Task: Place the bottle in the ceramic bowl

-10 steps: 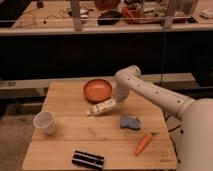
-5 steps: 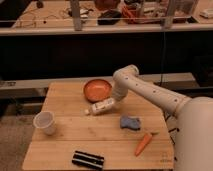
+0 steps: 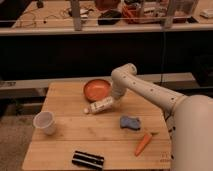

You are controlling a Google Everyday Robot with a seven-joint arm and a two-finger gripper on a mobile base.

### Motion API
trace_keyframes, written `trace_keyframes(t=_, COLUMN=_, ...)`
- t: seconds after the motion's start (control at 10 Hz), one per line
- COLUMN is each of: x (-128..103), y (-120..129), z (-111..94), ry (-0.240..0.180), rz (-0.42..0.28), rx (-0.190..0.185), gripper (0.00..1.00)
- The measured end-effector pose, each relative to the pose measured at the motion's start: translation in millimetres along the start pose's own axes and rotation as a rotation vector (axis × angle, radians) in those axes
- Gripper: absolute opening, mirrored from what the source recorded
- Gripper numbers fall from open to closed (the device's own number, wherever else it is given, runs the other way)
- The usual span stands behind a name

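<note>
bottle (image 3: 101,106) sits mid-frame, apparently clamped at its base by the closed pincer (image 3: 115,102), just below the ceramic bowl (image 3: 96,90); lifting it in and releasing are left.

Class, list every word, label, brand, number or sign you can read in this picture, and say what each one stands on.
Bottle label: there is print, but it is too blurred to read.
Black object near the table's front edge: no text can be made out.
Claw, beside the ceramic bowl, shut on the bottle's end away from its cap: no markings visible.
Readable text: none.
</note>
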Motion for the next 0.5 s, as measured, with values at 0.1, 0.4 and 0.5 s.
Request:
trace_keyframes(t=0.1, x=-2.1, y=0.2, z=-1.4, ry=-0.022, rz=-0.017, rx=0.007, gripper=0.00)
trace_keyframes(t=0.4, x=-2.0, y=3.0, z=-5.2, ry=-0.091, rz=-0.039, rx=0.026, gripper=0.00)
trace_keyframes(t=0.5, x=-2.8, y=2.8, z=-6.4, ry=-0.114, rz=-0.043, rx=0.032, gripper=0.00)
